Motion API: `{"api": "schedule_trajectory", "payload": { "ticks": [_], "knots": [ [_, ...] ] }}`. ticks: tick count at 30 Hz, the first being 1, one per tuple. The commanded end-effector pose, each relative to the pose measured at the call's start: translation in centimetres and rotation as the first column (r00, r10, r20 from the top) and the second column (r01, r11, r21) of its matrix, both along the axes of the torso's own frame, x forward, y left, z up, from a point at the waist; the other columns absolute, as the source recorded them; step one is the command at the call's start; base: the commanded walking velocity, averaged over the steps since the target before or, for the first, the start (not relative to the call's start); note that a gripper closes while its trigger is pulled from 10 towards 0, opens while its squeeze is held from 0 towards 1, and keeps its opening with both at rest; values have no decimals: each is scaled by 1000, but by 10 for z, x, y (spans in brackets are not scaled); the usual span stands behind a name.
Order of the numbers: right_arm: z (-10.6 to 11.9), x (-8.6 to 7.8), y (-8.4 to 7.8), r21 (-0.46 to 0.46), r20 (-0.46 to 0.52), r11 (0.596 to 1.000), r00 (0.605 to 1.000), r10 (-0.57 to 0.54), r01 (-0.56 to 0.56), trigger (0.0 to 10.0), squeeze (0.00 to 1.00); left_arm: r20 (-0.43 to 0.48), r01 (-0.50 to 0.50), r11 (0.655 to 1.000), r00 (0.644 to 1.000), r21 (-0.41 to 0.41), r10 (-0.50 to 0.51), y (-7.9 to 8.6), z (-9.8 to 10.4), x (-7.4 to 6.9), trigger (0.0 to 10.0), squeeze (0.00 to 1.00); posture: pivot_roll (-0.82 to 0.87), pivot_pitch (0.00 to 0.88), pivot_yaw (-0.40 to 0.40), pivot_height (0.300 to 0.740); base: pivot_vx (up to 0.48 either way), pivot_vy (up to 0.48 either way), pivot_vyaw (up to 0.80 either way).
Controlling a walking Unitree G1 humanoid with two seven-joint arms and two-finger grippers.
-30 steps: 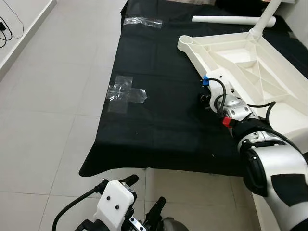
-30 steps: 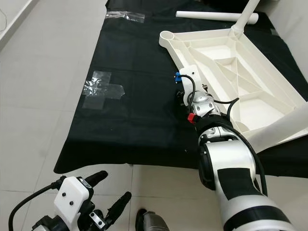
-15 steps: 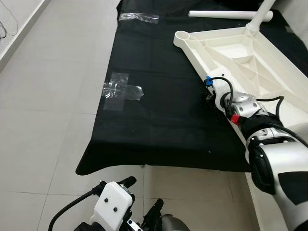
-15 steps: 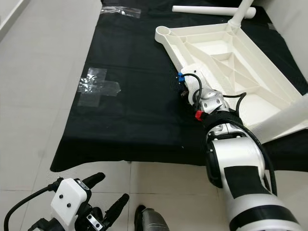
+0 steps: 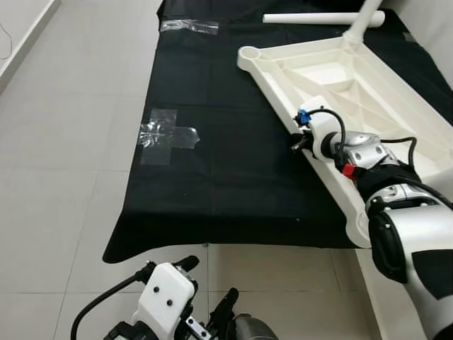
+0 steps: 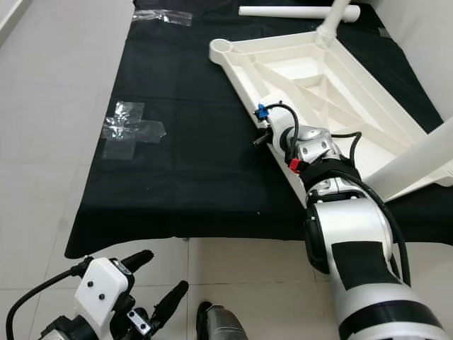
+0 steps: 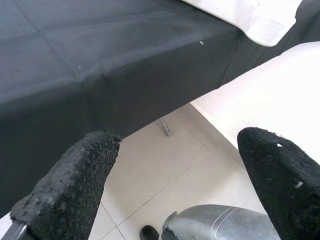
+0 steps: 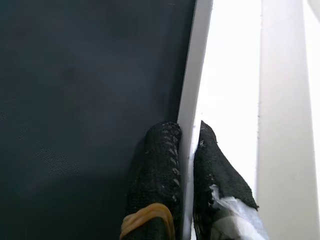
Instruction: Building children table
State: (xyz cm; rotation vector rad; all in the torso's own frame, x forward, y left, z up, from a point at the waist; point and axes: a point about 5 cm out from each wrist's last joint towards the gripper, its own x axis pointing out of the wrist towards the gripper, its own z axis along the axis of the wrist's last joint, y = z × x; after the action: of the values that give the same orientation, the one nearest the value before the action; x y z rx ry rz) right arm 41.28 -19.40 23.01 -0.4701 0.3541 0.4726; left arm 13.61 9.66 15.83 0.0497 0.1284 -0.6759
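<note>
The white children's table (image 5: pixel 368 78) lies upside down on a black cloth (image 5: pixel 212 177), with one leg (image 5: pixel 362 21) standing up from its far corner. My right gripper (image 5: pixel 296 142) reaches to the table's long left rim. In the right wrist view its two black fingers (image 8: pixel 160 150) are shut on that thin rim (image 8: pixel 197 75), one on the cloth side and one inside. A loose white leg (image 5: pixel 311 17) lies beyond the table. My left gripper (image 5: pixel 209 283) hangs low over the floor tiles, open, holding nothing.
A patch of clear tape (image 5: pixel 166 134) is stuck on the cloth to the left, with another strip (image 5: pixel 187 26) at the far edge. Grey floor tiles (image 5: pixel 64 142) spread on the left and in front. A second white leg (image 6: pixel 417 159) rises at the right.
The whole picture has shifted as the camera moved. My right gripper stays at the table's rim, and its wrist has swung over onto the table side. The left arm hangs as before.
</note>
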Motion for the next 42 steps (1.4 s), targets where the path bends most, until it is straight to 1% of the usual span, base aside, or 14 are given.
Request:
{"api": "schedule_trajectory", "payload": {
  "ticks": [1,3,6,11,15,19,20,23,28,29,33,34,40,42],
  "knots": [
    [-31,-10,15,-59,-148,979,971,187,-197,0,0,-41,5,1000,999,0,-5,0,-6,-1,10000,0,108,280,-128,740,0,0,0],
    [-33,-13,16,-56,-193,959,945,264,-279,0,0,-40,4,1000,999,1,-4,0,-7,1,10000,0,104,279,-124,740,0,0,0],
    [-35,-25,12,-98,-298,860,839,455,-501,0,0,-36,1,1000,999,3,0,1,-8,5,10000,0,98,272,-118,740,0,0,0],
    [-34,-29,7,-123,-338,808,790,512,-577,0,0,-35,-1,1000,999,3,1,1,-9,8,10000,0,97,266,-120,740,0,0,0],
    [-27,-40,-6,-206,-428,647,662,616,-735,0,0,-31,-7,1000,999,3,8,2,-11,12,10000,0,90,259,-118,740,0,0,0],
    [-27,-41,-9,-253,-440,618,657,612,-744,0,0,-30,-9,1000,999,2,9,2,-11,13,10000,0,82,252,-118,740,0,0,0],
    [-29,-43,-15,-330,-470,562,648,598,-758,0,0,-28,-12,1000,1000,0,12,2,-12,15,10000,0,84,251,-121,740,0,0,0],
    [-31,-46,-25,-404,-524,483,629,574,-777,0,0,-23,-14,1000,1000,0,14,2,-13,18,10000,0,81,250,-123,740,0,0,0],
    [-31,-46,-30,-474,-547,423,634,546,-772,0,0,-22,-16,1000,1000,-2,16,2,-14,20,10000,0,76,249,-124,740,0,0,0],
    [-29,-45,-32,-532,-552,363,638,537,-765,0,0,-23,-18,1000,1000,-5,18,2,-14,20,10000,0,78,232,-128,740,0,0,0],
    [-28,-45,-31,-540,-555,345,633,540,-768,0,0,-23,-19,1000,1000,-5,18,2,-15,20,10000,0,78,232,-128,740,0,0,0],
    [-23,-45,-23,-555,-539,288,600,591,-781,0,0,-26,-19,1000,999,-7,19,1,-17,21,10000,0,79,213,-133,740,0,0,0],
    [-20,-44,-16,-560,-527,249,572,629,-790,0,0,-27,-18,1000,999,-8,18,1,-18,21,10000,0,79,213,-133,740,0,0,0],
    [-19,-49,-22,-537,-597,180,522,609,-824,0,0,-28,-18,1000,999,-9,17,2,-19,21,10000,0,75,191,-134,740,0,0,0]
  ]
}}
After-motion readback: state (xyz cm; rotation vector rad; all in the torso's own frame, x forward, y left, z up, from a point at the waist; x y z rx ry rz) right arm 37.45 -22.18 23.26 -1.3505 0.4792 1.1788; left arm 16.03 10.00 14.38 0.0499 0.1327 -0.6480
